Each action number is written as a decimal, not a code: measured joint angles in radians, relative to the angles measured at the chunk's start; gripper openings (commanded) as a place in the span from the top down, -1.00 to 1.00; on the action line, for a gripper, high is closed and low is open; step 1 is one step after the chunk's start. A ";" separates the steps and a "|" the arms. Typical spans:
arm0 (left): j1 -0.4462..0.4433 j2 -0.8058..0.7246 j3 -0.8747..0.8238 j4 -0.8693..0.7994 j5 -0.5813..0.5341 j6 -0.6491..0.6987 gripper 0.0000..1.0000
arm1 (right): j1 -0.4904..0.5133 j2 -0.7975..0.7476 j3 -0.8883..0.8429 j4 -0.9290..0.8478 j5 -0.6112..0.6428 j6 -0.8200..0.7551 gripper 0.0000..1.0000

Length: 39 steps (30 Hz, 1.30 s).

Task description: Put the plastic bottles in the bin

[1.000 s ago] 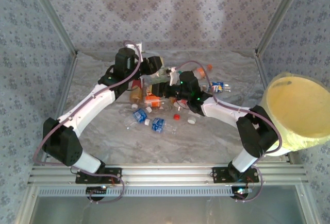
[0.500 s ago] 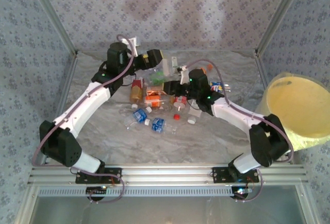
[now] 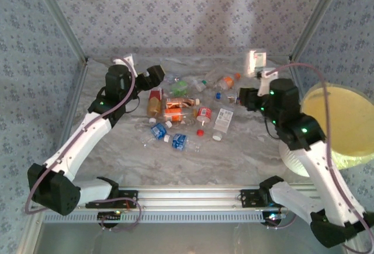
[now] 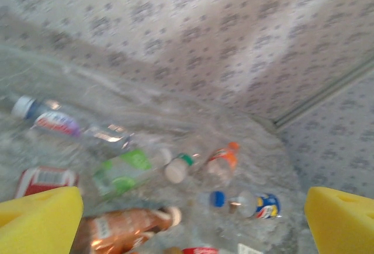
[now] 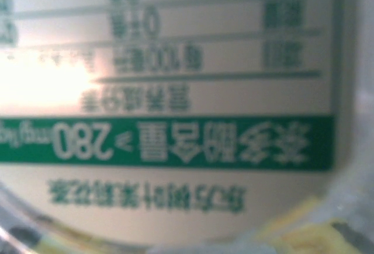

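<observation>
— What about the bin?
— It stands at the right edge, its yellow inside showing. The plastic bottles lie scattered on the table.
— And the arms?
— The right gripper, raised left of the bin, clamps a white-labelled bottle. The left gripper hovers by the far bottles, pads spread wide.

The counter, draped in a crumpled grey-white marbled sheet, carries the plastic bottles, which lie on their sides in a loose cluster across its middle and far part. Two blue-labelled ones lie nearest, with a red cap and a white cap just beside them. A green-labelled bottle lies towards the back.
</observation>
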<state>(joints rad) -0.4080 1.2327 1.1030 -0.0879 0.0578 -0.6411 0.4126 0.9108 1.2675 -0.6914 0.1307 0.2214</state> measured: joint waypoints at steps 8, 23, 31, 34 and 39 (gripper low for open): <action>0.015 0.013 -0.026 -0.023 -0.007 -0.027 -0.96 | -0.109 -0.090 0.151 -0.268 0.406 -0.109 0.39; 0.060 0.137 -0.017 -0.058 0.060 -0.066 -0.95 | -0.710 -0.093 0.009 -0.321 0.365 -0.107 0.34; 0.072 0.145 -0.011 -0.075 0.074 -0.068 -0.95 | -1.030 0.068 -0.011 -0.285 -0.045 -0.074 0.31; 0.078 0.146 -0.011 -0.077 0.073 -0.068 -0.95 | -1.032 0.067 -0.016 -0.279 -0.134 -0.064 0.26; 0.081 0.163 -0.006 -0.083 0.074 -0.068 -0.95 | -1.013 0.077 -0.016 -0.254 -0.215 -0.047 0.21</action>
<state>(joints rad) -0.3271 1.3956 1.0973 -0.1707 0.1314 -0.7094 -0.6006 0.9878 1.2514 -0.9459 -0.0845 0.1741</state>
